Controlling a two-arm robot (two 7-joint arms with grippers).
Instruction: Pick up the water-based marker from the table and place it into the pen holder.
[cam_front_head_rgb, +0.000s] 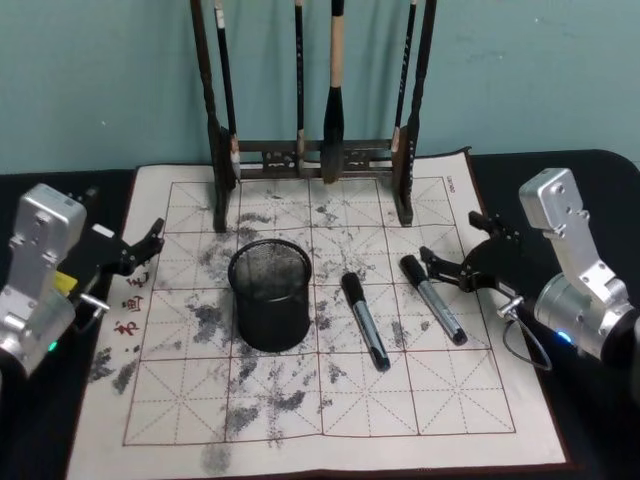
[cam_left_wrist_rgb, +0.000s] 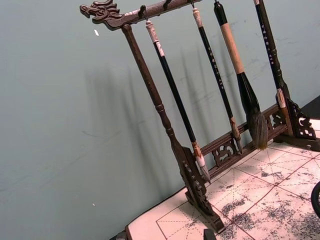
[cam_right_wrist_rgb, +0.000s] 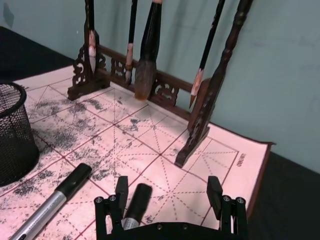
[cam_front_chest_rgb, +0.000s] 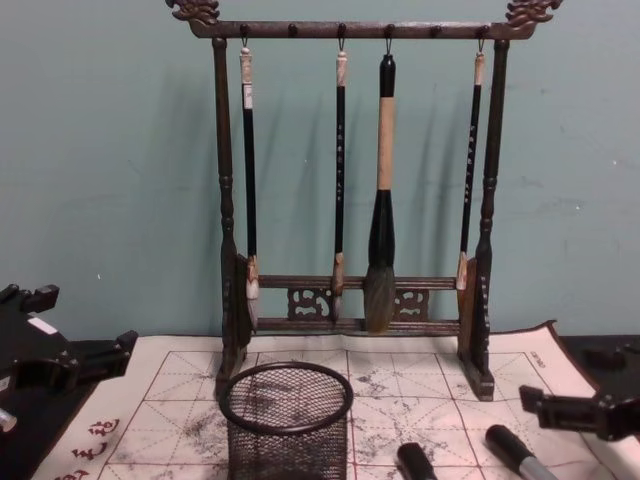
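Water-based marker (cam_right_wrist_rgb: 136, 200) just beside the spread right end effector (cam_right_wrist_rgb: 167, 185)

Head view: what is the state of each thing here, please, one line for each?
Round black wire-mesh pen holder: upright, empty.
Left grey-and-black marker: capped, lying on whitish grid mat.
Right grey-and-black marker: capped, lying likewise.
Right tool: open beside that marker's cap.
Left tool: open, empty.
Four ink brushes: hanging from dark wooden rack.
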